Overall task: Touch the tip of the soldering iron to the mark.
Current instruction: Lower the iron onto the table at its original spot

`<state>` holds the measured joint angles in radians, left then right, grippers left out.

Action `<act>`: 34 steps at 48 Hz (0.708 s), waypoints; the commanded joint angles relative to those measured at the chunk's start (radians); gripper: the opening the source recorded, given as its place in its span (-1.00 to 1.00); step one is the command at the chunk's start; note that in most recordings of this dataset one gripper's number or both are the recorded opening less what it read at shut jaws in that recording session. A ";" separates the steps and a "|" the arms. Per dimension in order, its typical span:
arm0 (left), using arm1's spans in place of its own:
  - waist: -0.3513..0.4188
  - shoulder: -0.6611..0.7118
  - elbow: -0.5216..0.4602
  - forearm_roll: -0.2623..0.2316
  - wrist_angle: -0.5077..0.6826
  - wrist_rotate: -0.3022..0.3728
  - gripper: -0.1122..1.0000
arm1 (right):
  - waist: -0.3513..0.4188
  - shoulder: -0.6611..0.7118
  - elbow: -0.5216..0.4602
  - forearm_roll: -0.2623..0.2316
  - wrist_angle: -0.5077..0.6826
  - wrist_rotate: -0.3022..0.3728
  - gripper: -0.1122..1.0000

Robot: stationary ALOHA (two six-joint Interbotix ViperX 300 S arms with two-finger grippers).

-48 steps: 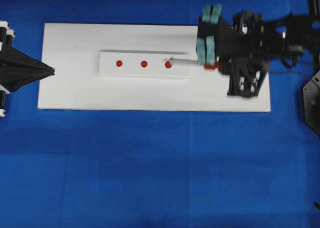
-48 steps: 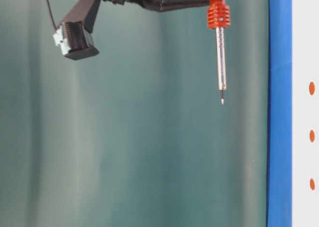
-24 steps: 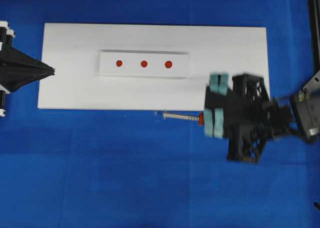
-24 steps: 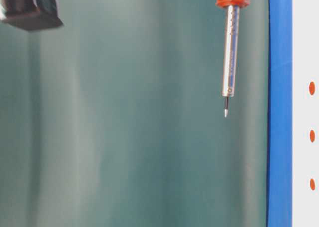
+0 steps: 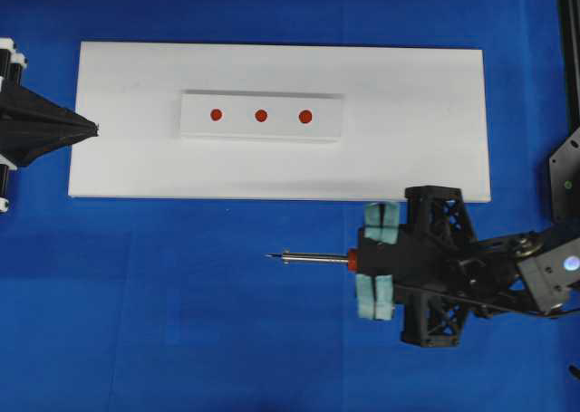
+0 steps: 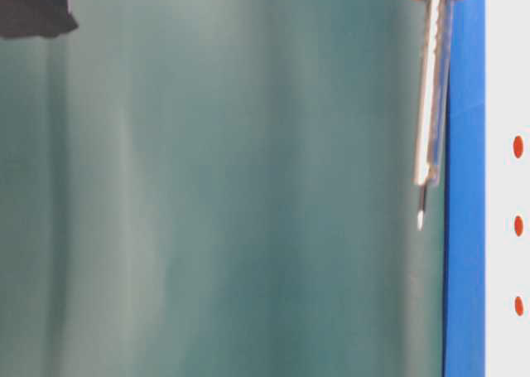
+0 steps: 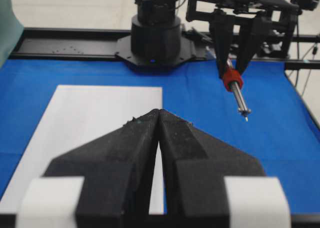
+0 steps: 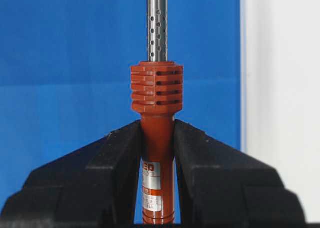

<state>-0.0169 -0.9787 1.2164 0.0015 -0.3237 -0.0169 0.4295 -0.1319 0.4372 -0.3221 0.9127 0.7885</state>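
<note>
With the right gripper point(image 8: 157, 138) clamped tight on the soldering iron point(image 5: 313, 259), its tip hangs over blue cloth well off the white board point(image 5: 435, 113), so the next move should carry it toward twelve o'clock onto the mark point(image 5: 305, 116).

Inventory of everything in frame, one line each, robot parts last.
soldering iron: 1, silver shaft, red-orange handle, held level over the blue cloth, below the board in the overhead view
mark: 1, red, right end of the dot row
other dots: 2, red, left of the mark
strip: 1, white, on the board
board: 1, white, on the cloth
cloth: 1, blue
left gripper: black, jaws shut, at the board's left edge
right gripper: black, jaws shut on the handle
</note>
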 commanded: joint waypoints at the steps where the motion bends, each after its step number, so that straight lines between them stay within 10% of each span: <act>1: -0.006 0.003 -0.012 0.002 -0.008 0.000 -0.76 | -0.020 0.014 -0.052 -0.023 -0.008 0.002 -0.68; 34: -0.031 0.003 -0.014 0.002 -0.011 0.000 -0.76 | -0.106 0.307 -0.376 -0.023 -0.034 -0.132 -0.68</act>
<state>-0.0430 -0.9787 1.2164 0.0015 -0.3237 -0.0169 0.3252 0.1810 0.1058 -0.3421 0.8851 0.6550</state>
